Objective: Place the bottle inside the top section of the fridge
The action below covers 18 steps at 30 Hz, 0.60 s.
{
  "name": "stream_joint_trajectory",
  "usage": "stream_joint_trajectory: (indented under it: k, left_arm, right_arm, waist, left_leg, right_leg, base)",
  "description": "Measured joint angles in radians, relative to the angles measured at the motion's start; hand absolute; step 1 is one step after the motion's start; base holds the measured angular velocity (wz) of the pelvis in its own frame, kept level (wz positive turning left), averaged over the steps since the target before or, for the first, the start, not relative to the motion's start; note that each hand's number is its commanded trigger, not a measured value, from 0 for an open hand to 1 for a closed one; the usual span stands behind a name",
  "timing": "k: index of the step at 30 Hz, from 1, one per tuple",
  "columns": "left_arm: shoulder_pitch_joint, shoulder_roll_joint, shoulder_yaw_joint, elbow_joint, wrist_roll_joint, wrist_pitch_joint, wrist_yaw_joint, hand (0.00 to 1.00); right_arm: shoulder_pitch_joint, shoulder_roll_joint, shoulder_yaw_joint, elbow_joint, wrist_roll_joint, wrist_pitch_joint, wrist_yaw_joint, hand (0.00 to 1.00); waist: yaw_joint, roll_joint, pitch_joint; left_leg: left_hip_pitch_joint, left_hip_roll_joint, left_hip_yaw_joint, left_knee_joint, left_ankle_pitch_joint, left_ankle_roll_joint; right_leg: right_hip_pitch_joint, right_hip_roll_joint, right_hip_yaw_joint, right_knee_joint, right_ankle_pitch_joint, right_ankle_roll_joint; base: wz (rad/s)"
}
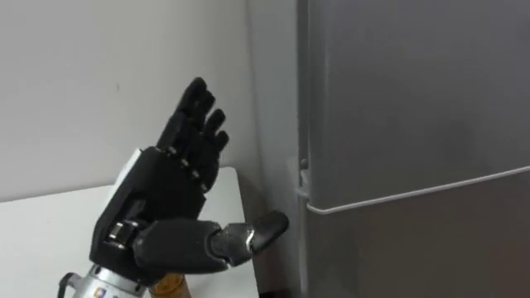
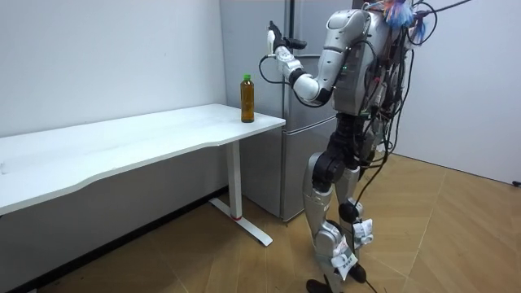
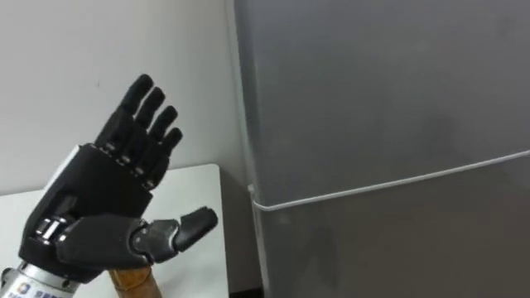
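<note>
My left hand (image 1: 161, 190) is raised with straight fingers and holds nothing, its palm side towards me. It hangs just left of the grey fridge, near the left edge of the shut upper door (image 1: 414, 91). The thumb points at the seam (image 1: 414, 194) between the upper and lower doors. An amber bottle (image 2: 247, 98) with a green cap stands upright on the white table's (image 2: 146, 134) end nearest the fridge. In the eye views, part of the bottle (image 3: 132, 281) shows beneath my hand (image 3: 91, 199). I stand facing the fridge (image 2: 297, 163).
The table's end (image 1: 50, 223) lies close to the fridge's left side, with a narrow gap between them. A white wall (image 1: 99, 74) runs behind the table. Wooden floor (image 2: 456, 236) spreads out behind me.
</note>
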Motion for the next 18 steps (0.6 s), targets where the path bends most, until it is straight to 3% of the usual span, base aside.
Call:
stream_joint_trajectory:
  k: [8,12,18]
  left_arm:
    - [-0.002,0.008,-0.063,0.0,-0.036,0.044,-0.131,0.0]
    - [-0.002,0.009,-0.072,0.0,-0.04,0.056,-0.147,0.0]
    - [-0.002,0.008,-0.078,0.0,-0.048,0.059,-0.162,0.0]
  right_arm:
    - [-0.012,-0.014,0.03,-0.001,0.003,0.014,0.003,0.0]
    - [-0.02,-0.015,0.04,0.002,0.007,0.034,0.003,0.0]
    - [-0.04,-0.018,0.067,0.02,0.008,0.033,0.002,0.0]
  waist:
    - [-0.003,0.003,-0.0007]
    - [-0.003,-0.004,0.0042]
    - [-0.01,-0.013,0.0101]
  left_leg:
    - [0.001,0.01,0.0,0.0,0.0,0.0]
    - [0.0,0.01,-0.001,0.0,0.0,0.0]
    - [-0.001,0.009,-0.001,0.0,0.0,0.0]
  right_leg:
    - [0.007,0.003,0.0,0.0,0.001,-0.002]
    - [0.009,0.002,-0.002,0.0,0.001,-0.002]
    - [0.006,0.001,-0.004,-0.006,0.001,-0.002]
  base:
    - [0.0]
    - [0.0]
    - [0.01]
